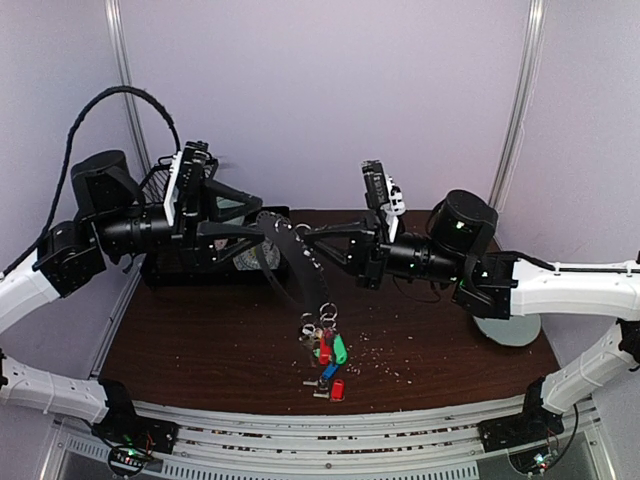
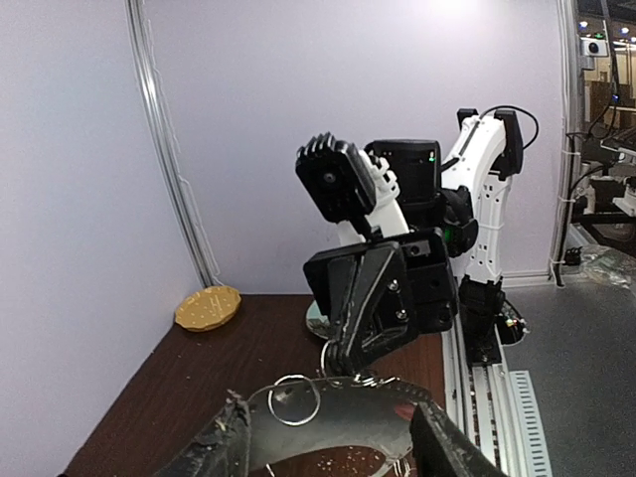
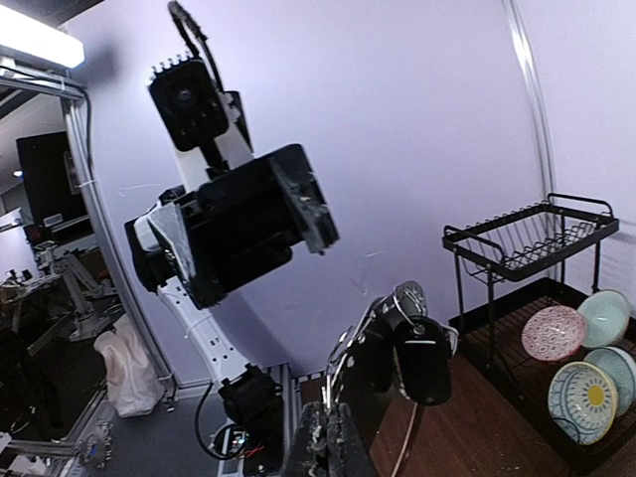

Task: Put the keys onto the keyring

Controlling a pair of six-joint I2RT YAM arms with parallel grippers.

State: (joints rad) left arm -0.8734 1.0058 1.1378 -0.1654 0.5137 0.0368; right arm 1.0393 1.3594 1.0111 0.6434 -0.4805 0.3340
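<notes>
**Both arms at the hoop above the table, loose keys waiting below**

Nearest the arm bases, low in the centre of the overhead view, the loose keys (image 1: 325, 365) lie on the dark brown table (image 1: 200, 350): red, blue and green tags in a small heap, with silvery rings at its top end. Pale crumbs are scattered to the right of them.

Above that, mid-frame, the keyring (image 1: 292, 258) hangs in the air between the two arms, a dark hoop tilted on edge. The right gripper (image 1: 305, 238) reaches in from the right with its jaws clenched, seemingly on the hoop's upper part, though the exact contact is hard to see. The left gripper (image 1: 268, 222) comes from the left, its jaws parted in its own wrist view and straddling the wire; whether they press on it I cannot tell. In that view a small silvery split ring (image 2: 295, 398) sits on the hoop near the bottom of the frame.

To do this step well, I judge the right arm should hold the hoop steady while the left finds the wire's open end, keeping it over the heap.

Farther back, upper left, stands a black dish rack (image 1: 165, 210); patterned plates (image 3: 581, 353) sit in its lower tier, lower right in the right wrist view. Plain lilac walls (image 1: 330, 90) enclose the cell.
</notes>
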